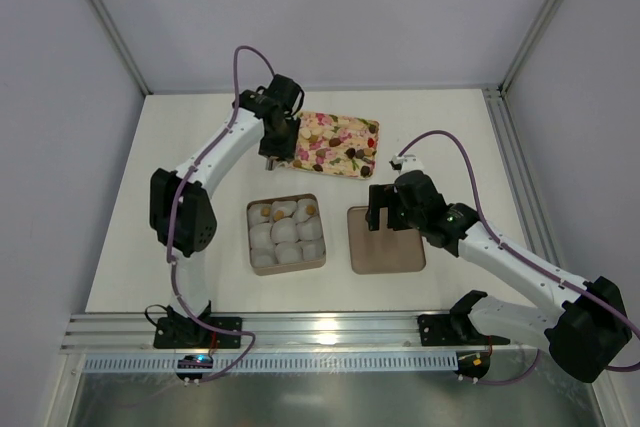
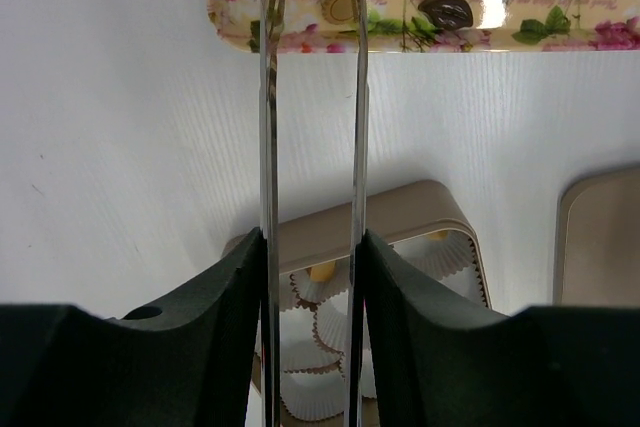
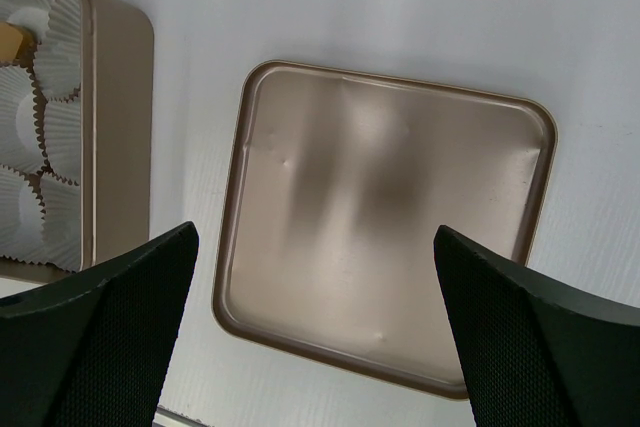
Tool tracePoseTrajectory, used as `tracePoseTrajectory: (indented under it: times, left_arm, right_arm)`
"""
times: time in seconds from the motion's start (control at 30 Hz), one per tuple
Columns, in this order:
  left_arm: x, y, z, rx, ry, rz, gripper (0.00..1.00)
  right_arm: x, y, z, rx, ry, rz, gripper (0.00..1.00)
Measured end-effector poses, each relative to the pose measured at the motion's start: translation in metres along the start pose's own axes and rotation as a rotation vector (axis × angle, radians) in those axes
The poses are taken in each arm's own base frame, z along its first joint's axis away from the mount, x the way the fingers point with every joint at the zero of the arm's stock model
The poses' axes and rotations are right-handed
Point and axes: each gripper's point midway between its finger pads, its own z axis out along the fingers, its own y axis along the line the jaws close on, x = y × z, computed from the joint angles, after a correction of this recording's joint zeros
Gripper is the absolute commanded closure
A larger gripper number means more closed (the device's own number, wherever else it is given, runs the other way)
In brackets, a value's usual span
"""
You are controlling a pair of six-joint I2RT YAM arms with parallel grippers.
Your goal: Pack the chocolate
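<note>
Chocolate lies on the floral tray (image 1: 335,144): a tan-gold piece (image 2: 338,4) and a dark one (image 2: 446,12) near its edge. Three tan pieces (image 1: 262,214) (image 1: 310,209) sit in white paper cups in the square brown box (image 1: 286,269). My left gripper (image 2: 312,237) hangs over the tray's left end (image 1: 272,159), its fingers pressed on a pair of metal tongs (image 2: 268,127). The tong blades stand apart, and their tips reach the tray around the tan piece. My right gripper (image 3: 315,230) is wide open and holds nothing above the box lid (image 3: 390,217).
The lid (image 1: 385,242) lies upside down to the right of the box (image 2: 400,212). Several white crinkled cups (image 3: 45,127) in the box hold nothing. Metal frame posts stand along the right side, and an aluminium rail (image 1: 330,332) runs along the near edge.
</note>
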Motion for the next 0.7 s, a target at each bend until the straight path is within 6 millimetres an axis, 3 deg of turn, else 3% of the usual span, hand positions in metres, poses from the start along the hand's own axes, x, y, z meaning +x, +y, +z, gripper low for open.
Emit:
tracePoseTrajectory:
  times: [0.7]
  left_arm:
    - [0.016, -0.006, 0.005, 0.045, 0.060, 0.022, 0.58]
  right_arm:
    - [0.001, 0.001, 0.000, -0.007, 0.003, 0.001, 0.00]
